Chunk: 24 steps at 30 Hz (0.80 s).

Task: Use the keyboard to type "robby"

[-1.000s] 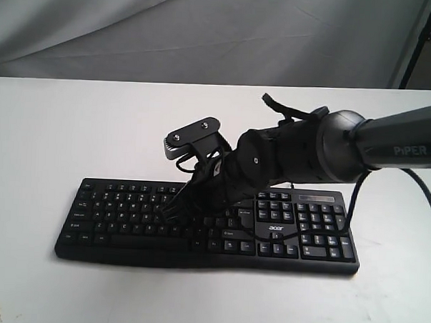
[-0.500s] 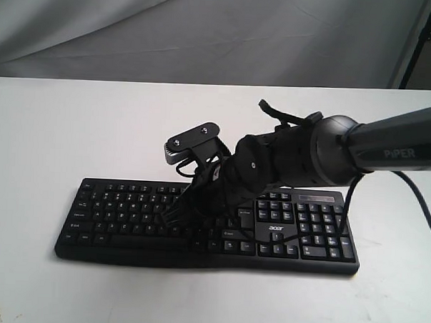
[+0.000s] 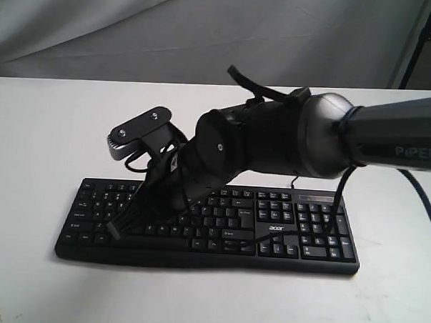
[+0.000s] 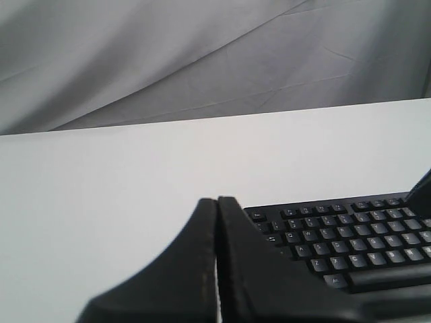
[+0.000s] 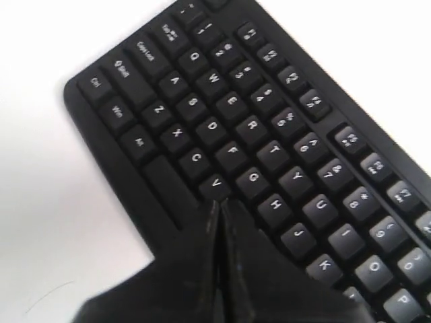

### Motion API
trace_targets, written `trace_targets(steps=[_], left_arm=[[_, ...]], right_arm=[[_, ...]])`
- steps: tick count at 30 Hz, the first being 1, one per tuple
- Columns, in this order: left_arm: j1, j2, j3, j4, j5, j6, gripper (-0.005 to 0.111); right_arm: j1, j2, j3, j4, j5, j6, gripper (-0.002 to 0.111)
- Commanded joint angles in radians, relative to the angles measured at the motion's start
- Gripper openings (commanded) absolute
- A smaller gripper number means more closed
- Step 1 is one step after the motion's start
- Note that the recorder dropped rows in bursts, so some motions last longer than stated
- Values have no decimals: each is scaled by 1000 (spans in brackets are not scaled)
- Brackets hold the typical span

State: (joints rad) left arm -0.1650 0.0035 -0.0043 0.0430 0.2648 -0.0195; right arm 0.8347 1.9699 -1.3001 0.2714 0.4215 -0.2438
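The black keyboard point(image 3: 313, 230) lies across the white table, with its number pad and logo on the right. My right gripper point(image 3: 116, 231) reaches over from the right and hangs shut above the left half of the keys. In the right wrist view its closed tips point(image 5: 219, 204) sit just beside the V key on the keyboard point(image 5: 229, 101), and I cannot tell whether they touch a key. My left gripper point(image 4: 217, 200) is shut and empty. It is held off the keyboard's point(image 4: 350, 235) left end and does not show in the exterior view.
A thin black cable point(image 3: 283, 239) loops over the keyboard's right part from the arm. The white table point(image 3: 45, 125) stretches all round, and a grey cloth backdrop point(image 3: 207, 32) hangs behind it. A dark stand leg point(image 3: 421, 42) is at the far right.
My right arm has swung left across the keyboard, from the middle keys to the left half. Its wrist now sits higher in view. The keyboard has stayed put.
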Motion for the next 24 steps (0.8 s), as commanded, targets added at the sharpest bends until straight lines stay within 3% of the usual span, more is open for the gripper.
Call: trace_targets(steps=[1, 24], left_arm=[[-6, -3, 4, 5, -7, -3, 0], [-6, -3, 4, 5, -7, -3, 0]], right_arm=[[14, 19, -5, -6, 8, -9, 0], [18, 132, -5, 4, -126, -17, 0]])
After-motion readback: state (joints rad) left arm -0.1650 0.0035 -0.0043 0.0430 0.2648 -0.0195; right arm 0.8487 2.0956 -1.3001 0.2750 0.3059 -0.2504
